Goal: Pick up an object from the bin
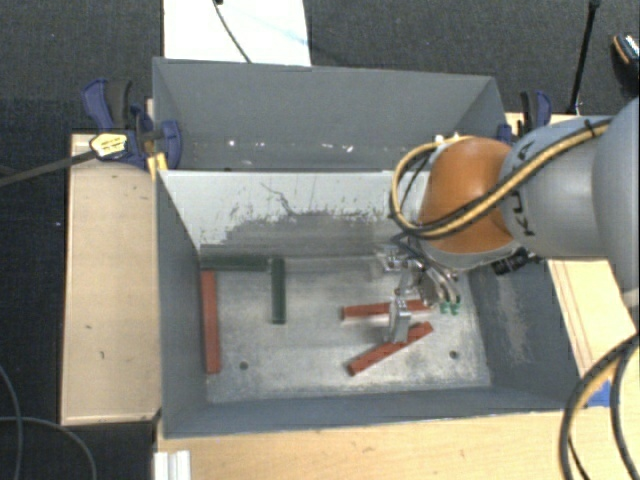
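Grey metal bin (330, 118), floor scuffed, set on light wooden boards. The gripper (402, 318) hangs right of centre over a level slim red rectangular bar (365, 312), with a slanting slim red rectangular bar (372, 358) just below it. Whether the jaws are open or closed cannot be told. Both bars look light, stiff and smooth, and are best pinched across the narrow width at mid-length.

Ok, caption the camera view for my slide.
End effector low over a level red bar and a slanted red bar in the grey bin; another red bar and green bars lie left.
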Available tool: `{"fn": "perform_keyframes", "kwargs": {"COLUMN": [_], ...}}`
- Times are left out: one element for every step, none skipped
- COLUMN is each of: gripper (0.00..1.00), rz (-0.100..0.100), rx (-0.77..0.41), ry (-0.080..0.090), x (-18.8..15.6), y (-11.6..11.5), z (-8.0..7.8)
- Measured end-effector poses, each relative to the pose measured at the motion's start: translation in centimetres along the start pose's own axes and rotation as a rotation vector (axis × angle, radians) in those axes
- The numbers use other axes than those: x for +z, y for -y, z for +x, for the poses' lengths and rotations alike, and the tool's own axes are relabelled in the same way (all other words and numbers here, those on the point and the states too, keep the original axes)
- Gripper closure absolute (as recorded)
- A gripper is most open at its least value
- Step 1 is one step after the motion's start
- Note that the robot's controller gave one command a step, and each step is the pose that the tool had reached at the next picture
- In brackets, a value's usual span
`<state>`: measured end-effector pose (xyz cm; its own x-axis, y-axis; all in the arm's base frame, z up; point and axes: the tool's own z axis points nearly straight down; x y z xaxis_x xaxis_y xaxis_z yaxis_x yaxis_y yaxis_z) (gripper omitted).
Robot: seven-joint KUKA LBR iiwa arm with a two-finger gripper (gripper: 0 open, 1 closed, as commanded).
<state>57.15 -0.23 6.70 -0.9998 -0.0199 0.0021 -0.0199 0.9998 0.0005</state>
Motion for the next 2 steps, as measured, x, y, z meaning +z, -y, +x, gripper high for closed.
{"fn": "perform_keyframes", "kwargs": {"gripper": [1.00,1.00], "rz": [0.000,0.000], "rx": [0.002,-0.105], "ry": [0.004,0.014], "x": [-0.4,-14.9], "y": [0.0,-2.5], "z": [-0.1,-1.8]}}
